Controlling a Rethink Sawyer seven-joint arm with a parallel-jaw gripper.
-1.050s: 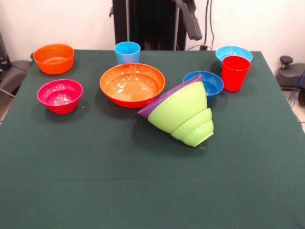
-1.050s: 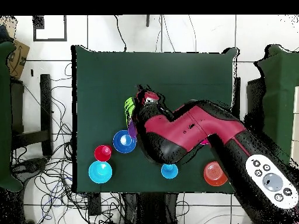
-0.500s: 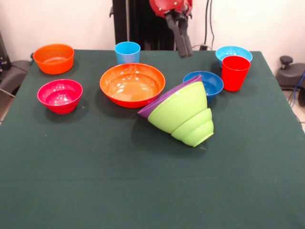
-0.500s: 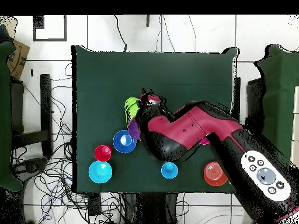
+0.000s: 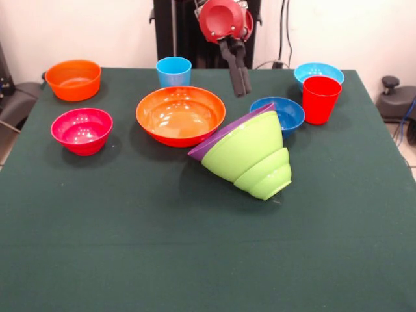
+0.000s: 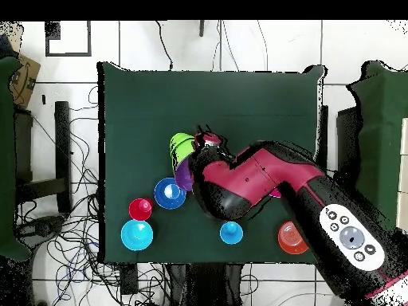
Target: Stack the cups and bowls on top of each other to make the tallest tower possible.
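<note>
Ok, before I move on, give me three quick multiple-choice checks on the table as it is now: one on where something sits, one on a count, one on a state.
1. The ridged red plastic cup stands nearest to:
A. the small orange bowl
B. the light blue plastic bowl
C. the magenta bowl

2. Cups upright on the green cloth table:
A. one
B. two
C. four

3. The pile of nested lime green and purple bowls is:
A. tipped on its side
B. upright
C. lifted off the table

Answers: 1 B, the cup stands just before that bowl. 2 B, the red cup and the light blue plastic cup. 3 A, its rims face sideways, against the large orange bowl.
</note>
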